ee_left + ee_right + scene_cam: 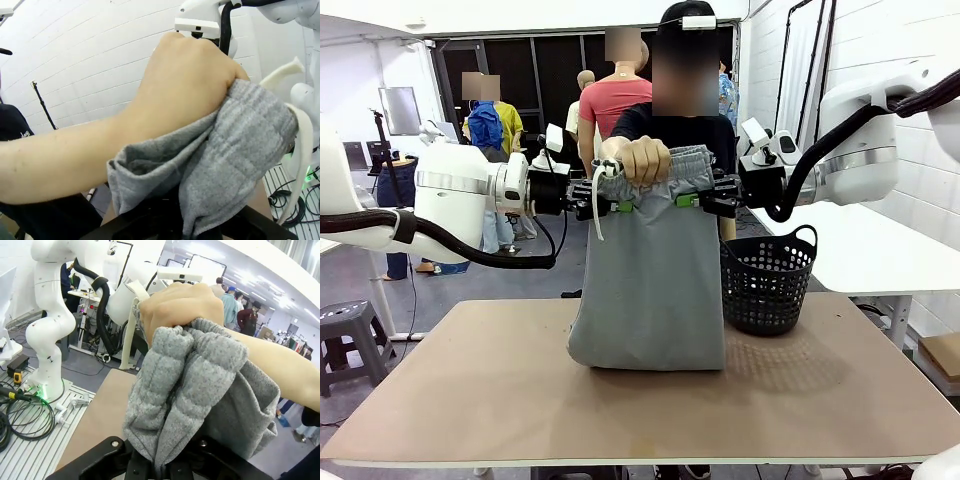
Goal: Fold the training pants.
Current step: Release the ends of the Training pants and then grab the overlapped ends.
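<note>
jaws of the left gripper (611, 205) and right gripper (691, 200) pinch opposite ends of the waistband of the grey training pants (650, 290). a person's hand (645, 158) grips the waistband between them. the pants hang down to the table (470, 380), just beside the black mesh basket (767, 290), on its robot-left side.

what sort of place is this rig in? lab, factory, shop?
Probably a robotics lab or data-collection hall, not a home: painted white brick wall, loose cables on a slotted metal base plate, and other people standing around farther back.
</note>
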Controlling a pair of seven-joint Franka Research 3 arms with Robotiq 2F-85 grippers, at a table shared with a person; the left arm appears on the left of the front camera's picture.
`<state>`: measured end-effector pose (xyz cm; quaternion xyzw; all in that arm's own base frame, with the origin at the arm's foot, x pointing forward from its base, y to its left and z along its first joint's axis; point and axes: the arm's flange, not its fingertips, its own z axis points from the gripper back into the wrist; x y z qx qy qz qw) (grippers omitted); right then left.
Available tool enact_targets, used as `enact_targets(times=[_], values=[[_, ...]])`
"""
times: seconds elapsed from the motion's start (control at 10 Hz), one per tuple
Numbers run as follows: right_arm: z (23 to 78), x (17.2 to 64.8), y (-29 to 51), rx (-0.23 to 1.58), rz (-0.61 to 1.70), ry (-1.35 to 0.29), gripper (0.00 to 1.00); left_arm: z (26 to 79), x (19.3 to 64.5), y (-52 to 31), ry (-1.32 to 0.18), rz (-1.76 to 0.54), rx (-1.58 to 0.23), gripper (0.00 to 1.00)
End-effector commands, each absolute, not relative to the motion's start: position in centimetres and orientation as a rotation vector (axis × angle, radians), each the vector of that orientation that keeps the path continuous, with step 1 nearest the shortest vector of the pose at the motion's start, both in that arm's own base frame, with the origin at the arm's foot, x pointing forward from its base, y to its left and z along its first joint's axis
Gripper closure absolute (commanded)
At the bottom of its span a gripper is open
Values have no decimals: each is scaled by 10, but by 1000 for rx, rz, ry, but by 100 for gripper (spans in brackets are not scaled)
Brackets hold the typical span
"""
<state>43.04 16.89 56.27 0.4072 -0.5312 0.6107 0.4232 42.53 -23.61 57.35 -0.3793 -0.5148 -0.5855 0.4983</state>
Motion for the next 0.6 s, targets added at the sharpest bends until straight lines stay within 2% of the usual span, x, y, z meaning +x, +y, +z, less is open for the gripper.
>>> enact_targets(times=[0.0, 0.5], values=[[560, 425, 170, 1032, 1523, -1356, 100, 577, 426, -236, -1247, -1404, -914, 100], [560, 425, 170, 1032, 1523, -1356, 100, 577, 426, -236, -1247, -1404, -914, 100]])
